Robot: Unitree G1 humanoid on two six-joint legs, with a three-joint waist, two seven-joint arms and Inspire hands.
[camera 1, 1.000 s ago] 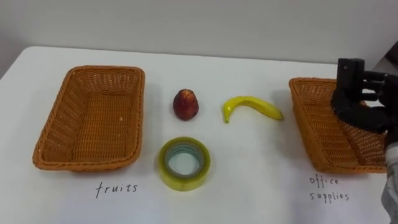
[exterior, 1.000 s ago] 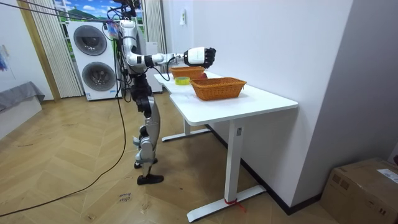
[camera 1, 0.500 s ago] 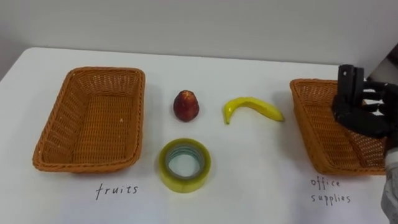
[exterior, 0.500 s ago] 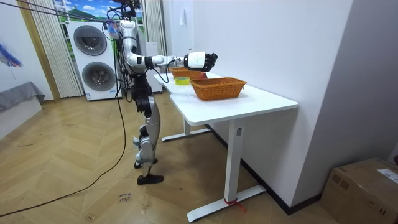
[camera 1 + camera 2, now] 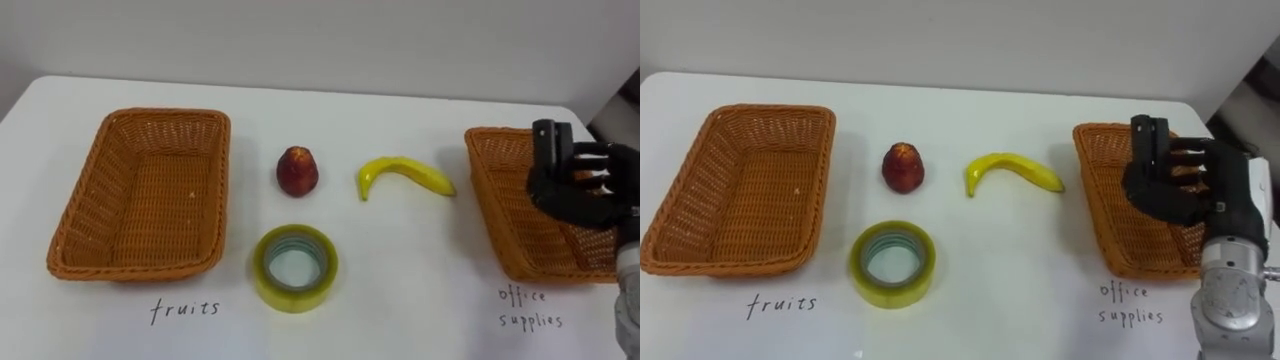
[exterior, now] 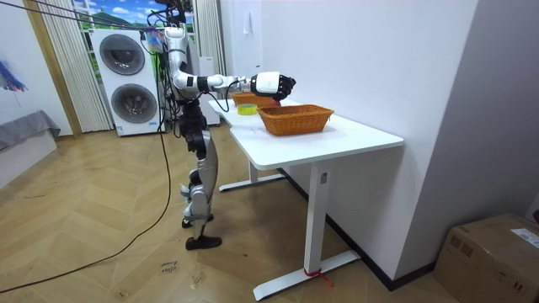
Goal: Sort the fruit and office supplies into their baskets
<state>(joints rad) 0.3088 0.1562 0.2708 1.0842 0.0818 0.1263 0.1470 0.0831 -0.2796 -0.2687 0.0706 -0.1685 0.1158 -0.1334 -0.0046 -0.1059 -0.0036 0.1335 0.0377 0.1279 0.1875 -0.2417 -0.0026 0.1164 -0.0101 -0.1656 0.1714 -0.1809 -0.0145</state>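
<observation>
A red apple (image 5: 297, 170) and a yellow banana (image 5: 405, 175) lie mid-table between two wicker baskets. A roll of yellowish tape (image 5: 295, 267) rests flat in front of the apple. The left basket (image 5: 165, 115) holds nothing. My right hand (image 5: 565, 185) hovers over the right basket (image 5: 490, 200), thumb up and fingers loosely bent, with something in it. In the room view the right arm reaches out level over the table, the hand (image 6: 282, 83) above the baskets.
The white table (image 5: 420, 290) has handwritten labels in front of each basket. Its right corner edge lies just beyond the right basket. In the room view I stand at the table's long side, with washing machines (image 6: 126, 76) behind me.
My right hand has sunk a little and drifted slightly left over the right basket. The fruit and tape have not moved.
</observation>
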